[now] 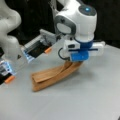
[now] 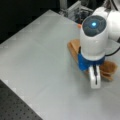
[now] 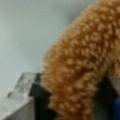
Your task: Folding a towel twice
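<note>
Orange-brown terry loops of the towel (image 3: 82, 67) fill most of the wrist view, pressed close against the lens, with a grey finger (image 3: 22, 90) of the gripper seen at the lower left beside the pile. The towel's surface is shown as thick, nubbly and soft. In both front views the towel (image 1: 52, 75) is seen lying on the grey table (image 1: 82, 100) as a long, narrow, layered strip, already folded over itself, with its edges stacked. One end of the towel (image 2: 73, 48) rests flat on the table; the other end is lifted off the table and drawn up into the gripper (image 1: 71, 63), which is clenched on the cloth. The gripper (image 2: 95, 80) is positioned directly above the raised end of the towel, under the arm's white and blue wrist. Beyond the towel, near the table's far edge, a grey box-like device (image 1: 37, 46) with orange parts is seen.
</note>
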